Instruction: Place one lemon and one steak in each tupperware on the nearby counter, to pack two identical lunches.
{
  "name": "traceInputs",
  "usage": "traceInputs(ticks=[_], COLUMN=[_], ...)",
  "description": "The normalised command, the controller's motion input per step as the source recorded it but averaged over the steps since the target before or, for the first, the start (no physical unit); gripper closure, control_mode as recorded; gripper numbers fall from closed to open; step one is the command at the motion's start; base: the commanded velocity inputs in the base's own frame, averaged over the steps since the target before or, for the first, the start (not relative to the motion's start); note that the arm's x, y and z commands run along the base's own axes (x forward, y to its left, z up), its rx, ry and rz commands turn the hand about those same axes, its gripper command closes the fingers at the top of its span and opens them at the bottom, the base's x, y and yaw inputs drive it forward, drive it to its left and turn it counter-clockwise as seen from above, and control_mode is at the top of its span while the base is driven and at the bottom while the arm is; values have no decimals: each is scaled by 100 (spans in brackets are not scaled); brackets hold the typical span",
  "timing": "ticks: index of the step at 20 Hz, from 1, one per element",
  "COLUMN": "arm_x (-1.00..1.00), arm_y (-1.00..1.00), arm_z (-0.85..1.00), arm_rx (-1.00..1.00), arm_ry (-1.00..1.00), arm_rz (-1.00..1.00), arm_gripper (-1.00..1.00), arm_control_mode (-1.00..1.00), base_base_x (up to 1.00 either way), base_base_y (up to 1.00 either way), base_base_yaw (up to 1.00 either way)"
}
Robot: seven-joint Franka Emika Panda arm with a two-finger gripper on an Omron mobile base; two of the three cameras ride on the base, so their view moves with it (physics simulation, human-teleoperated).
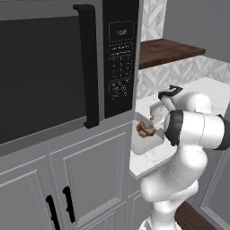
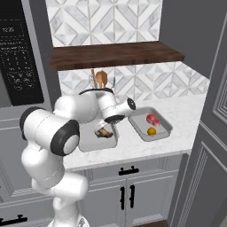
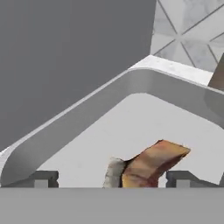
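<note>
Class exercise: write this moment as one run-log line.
gripper: open, over left tupperware | steak: between fingertips, in that tray | right tupperware: holds steak and lemon | left lemon: none seen

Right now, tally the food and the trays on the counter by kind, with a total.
Trays: 2, left tray and right tray
Steaks: 2, one in the left tray, one in the right tray
Lemons: 1, in the right tray
Total: 5
</note>
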Motion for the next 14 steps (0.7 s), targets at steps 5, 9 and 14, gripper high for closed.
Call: traceInputs(ticks=[5,9,14], arm_x=[-48,-74,-72], arm_y=[0,0,0], arm_z=[60,70,56], arm_rx=[0,0,-1], arm_ry=[-15,-16,-10], arm_rz=[3,0,-7], arm_gripper=[-100,-100,-100], arm_control_mode=[-100,-100,-100], base_base_x=[0,0,0], base_base_y=[0,0,0], base_base_yaw=[0,0,0])
